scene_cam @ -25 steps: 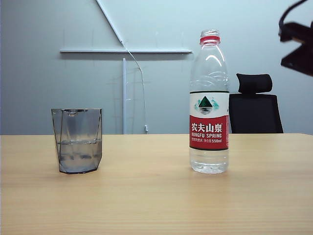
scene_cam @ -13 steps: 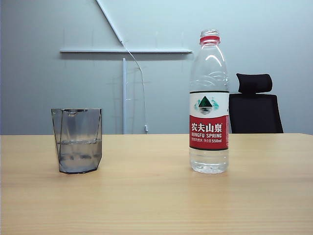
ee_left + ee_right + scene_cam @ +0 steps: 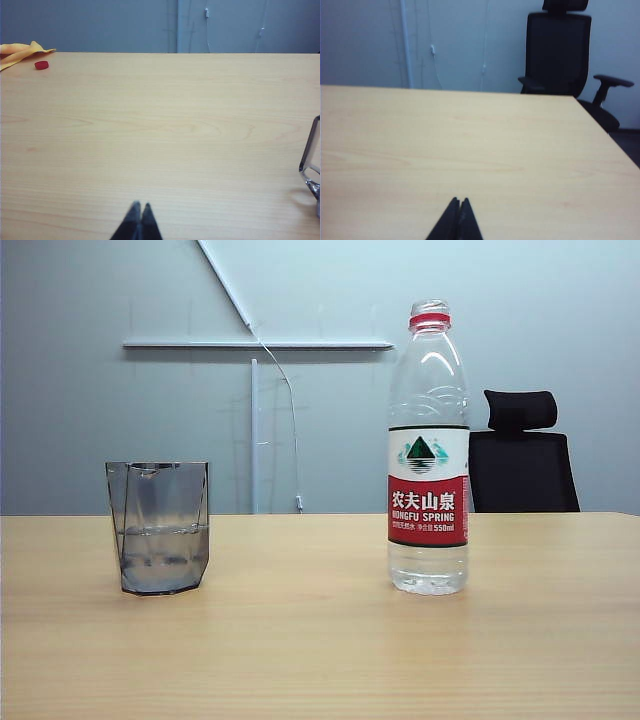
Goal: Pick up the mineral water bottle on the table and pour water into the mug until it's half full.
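The mineral water bottle (image 3: 428, 450) stands upright and uncapped on the table (image 3: 320, 640), right of centre in the exterior view, with a little water at its bottom. Left of it the smoky-grey faceted mug (image 3: 158, 528) holds water (image 3: 160, 552) to about halfway. Neither arm shows in the exterior view. My left gripper (image 3: 140, 206) is shut with nothing in it, low over bare tabletop, and an edge of the mug (image 3: 311, 160) shows at the side of its view. Shut and empty too, my right gripper (image 3: 459, 201) hangs over bare wood; no bottle shows in that view.
A black office chair (image 3: 522, 465) (image 3: 560, 47) stands behind the table's far right edge. A small red cap (image 3: 41, 65) and a yellow cloth (image 3: 20, 51) lie near the table's far edge in the left wrist view. A grey wall with white rails is behind.
A second ago my right arm's dark gripper showed at the exterior view's upper right corner; it has since left that view. Bottle and mug have not moved.
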### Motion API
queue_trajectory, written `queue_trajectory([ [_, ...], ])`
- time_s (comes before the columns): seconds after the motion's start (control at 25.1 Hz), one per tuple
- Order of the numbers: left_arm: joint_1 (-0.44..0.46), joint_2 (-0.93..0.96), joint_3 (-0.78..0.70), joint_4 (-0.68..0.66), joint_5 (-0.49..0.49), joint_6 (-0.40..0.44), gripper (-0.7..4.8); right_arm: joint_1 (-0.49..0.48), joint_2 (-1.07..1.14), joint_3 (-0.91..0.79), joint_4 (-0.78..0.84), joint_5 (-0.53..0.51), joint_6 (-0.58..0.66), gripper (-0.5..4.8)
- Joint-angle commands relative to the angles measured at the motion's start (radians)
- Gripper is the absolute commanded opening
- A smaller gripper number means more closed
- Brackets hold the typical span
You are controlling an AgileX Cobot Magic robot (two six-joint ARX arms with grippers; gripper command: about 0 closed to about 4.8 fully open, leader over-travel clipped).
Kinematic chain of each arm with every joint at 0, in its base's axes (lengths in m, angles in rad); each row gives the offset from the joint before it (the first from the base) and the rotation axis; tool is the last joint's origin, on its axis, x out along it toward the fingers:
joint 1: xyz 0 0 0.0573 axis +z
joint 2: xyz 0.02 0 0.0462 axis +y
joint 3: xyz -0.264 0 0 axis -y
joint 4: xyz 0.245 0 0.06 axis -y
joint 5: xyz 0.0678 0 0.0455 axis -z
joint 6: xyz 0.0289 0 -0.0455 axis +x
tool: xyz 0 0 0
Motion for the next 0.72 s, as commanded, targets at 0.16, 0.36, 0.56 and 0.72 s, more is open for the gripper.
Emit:
queue_trajectory([
  [0.16, 0.0, 0.002, 0.002, 0.01, 0.002, -0.003, -0.02, -0.006, -0.063, -0.004, 0.024, -0.006, 0.028, -0.08],
  [0.36, 0.0, 0.002, 0.002, 0.01, 0.002, -0.003, -0.02, -0.006, -0.063, -0.004, 0.027, -0.007, 0.051, -0.08],
  [0.56, 0.0, 0.002, 0.002, 0.01, 0.002, -0.003, -0.02, -0.012, -0.063, -0.004, 0.027, -0.006, 0.05, -0.08],
  [0.72, 0.0, 0.002, 0.002, 0.01, 0.002, -0.003, -0.02, -0.013, -0.063, -0.004, 0.027, -0.006, 0.045, -0.08],
])
